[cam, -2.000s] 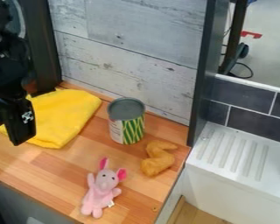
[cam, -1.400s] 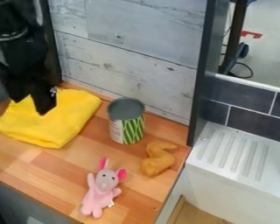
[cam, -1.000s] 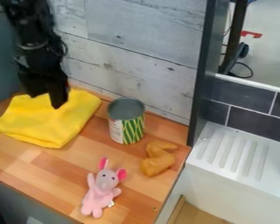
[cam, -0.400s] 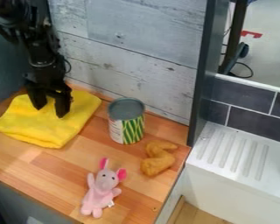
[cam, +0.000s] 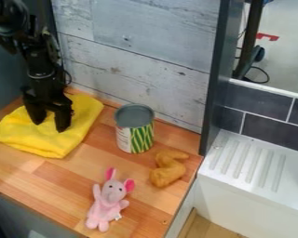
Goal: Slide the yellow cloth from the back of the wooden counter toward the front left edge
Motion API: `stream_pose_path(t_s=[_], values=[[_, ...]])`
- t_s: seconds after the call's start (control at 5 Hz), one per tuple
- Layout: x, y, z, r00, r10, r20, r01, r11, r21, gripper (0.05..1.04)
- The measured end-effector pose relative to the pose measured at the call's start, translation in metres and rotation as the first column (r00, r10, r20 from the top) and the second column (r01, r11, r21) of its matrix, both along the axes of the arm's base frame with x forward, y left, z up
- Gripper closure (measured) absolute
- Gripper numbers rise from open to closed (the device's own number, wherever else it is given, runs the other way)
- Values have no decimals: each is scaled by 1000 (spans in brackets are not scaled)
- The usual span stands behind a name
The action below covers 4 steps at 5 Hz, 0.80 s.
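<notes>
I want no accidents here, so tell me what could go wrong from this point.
The gripper has its fingers apart at the yellow cloth; closing there might pinch only a shallow fold, which could slip out.

The open-topped can stands upright just right of the cloth, so a sideways swing might tip it.

The pink plush toy lies near the counter's front edge, so a low sweep could push it off.

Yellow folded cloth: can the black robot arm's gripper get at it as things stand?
Likely yes. The black two-finger gripper is right at the yellow folded cloth, fingers apart, with nothing lying on it. The green-and-white cylindrical can stands off to the side.
</notes>
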<state>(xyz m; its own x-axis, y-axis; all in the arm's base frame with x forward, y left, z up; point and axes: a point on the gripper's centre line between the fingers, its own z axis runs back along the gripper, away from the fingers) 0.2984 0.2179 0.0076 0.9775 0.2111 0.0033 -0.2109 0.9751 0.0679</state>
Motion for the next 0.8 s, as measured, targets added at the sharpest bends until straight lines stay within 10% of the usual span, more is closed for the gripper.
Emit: stream_pose_path(t_s=[0.8], values=[[-50, -28, -2, 988, -81, -129, 74, 995, -60, 83]])
